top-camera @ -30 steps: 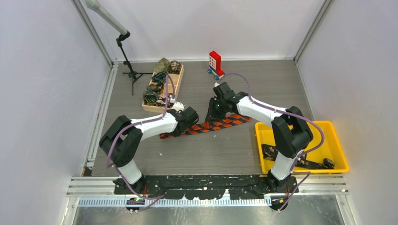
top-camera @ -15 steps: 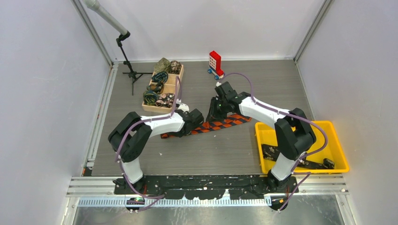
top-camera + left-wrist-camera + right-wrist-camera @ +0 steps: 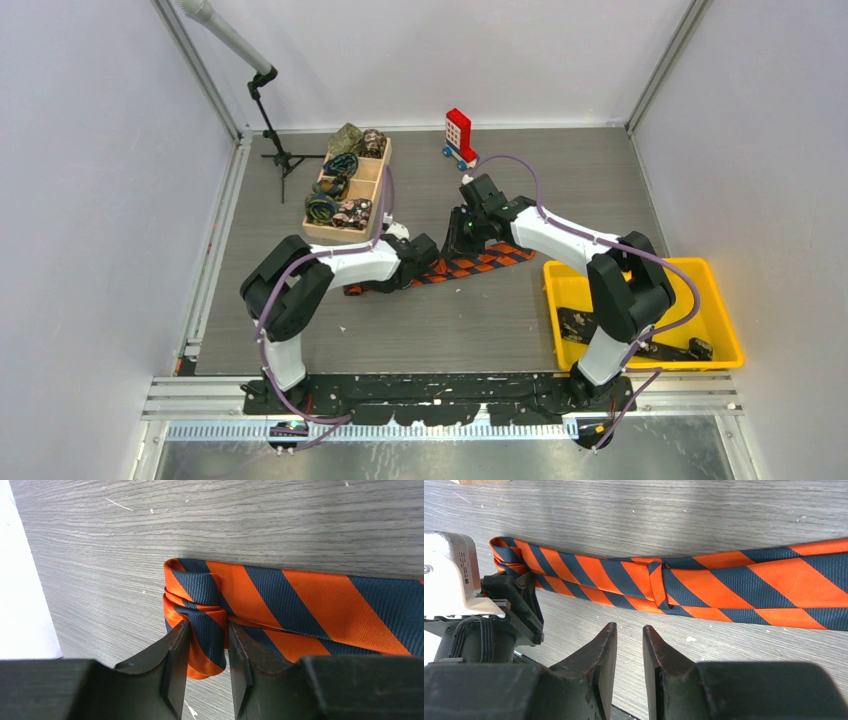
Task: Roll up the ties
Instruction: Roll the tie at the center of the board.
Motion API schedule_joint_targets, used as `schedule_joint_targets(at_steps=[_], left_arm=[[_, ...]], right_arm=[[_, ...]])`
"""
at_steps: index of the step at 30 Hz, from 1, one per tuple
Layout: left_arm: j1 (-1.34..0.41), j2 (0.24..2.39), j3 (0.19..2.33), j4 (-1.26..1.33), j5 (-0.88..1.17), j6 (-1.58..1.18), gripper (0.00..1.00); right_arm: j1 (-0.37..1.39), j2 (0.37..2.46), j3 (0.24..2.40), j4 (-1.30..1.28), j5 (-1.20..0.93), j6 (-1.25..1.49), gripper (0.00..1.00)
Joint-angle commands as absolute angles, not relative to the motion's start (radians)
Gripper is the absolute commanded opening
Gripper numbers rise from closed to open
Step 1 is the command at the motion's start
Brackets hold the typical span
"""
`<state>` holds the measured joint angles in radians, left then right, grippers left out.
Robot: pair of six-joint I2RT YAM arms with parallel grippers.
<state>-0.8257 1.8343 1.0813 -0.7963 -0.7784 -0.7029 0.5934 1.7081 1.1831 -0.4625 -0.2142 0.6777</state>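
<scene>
As roll is barely started, most of tie [image 3: 470, 263] lies flat mid-table.

Top view: long axis runs near-left to far-right. Left gripper [image 3: 420, 268] at rolled end, so nearer to it; right gripper [image 3: 466, 232] over tie's middle, far side. Wooden tray [image 3: 383, 180] just behind left gripper, yellow bin [image 3: 700, 264] near tie's wide tip. Bare table [image 3: 450, 325] on near side, room there.

Left wrist: fingers [image 3: 175, 650] pinch rolled end; flat length runs off right, so roll goes that way.

Right wrist: jaws slightly apart, empty; tie crosswise just beyond fingertips.
</scene>
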Motion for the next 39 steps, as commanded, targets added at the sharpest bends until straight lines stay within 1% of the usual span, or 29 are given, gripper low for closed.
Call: schedule_joint_targets(at_steps=[1,16,25,39], left_arm=[[-0.831,1.86,1.108,-0.747,-0.701,-0.736,0.36],[-0.83,1.785,1.135,-0.764,-0.61,-0.732,0.43],[-0.83,1.741,1.14,-0.776,-0.588,-0.735,0.47],[-0.826,1.678,1.149,-0.798,-0.595,-0.726,0.47]], right_arm=[[0.589,1.648,1.18,-0.458,-0.216,0.66,0.31],[0.589,1.653,1.203,-0.46,-0.232,0.668,0.31],[0.591,1.664,1.227,-0.467,-0.245,0.671,0.34],[0.618,1.687,1.267,-0.471,-0.253,0.678,0.34]])
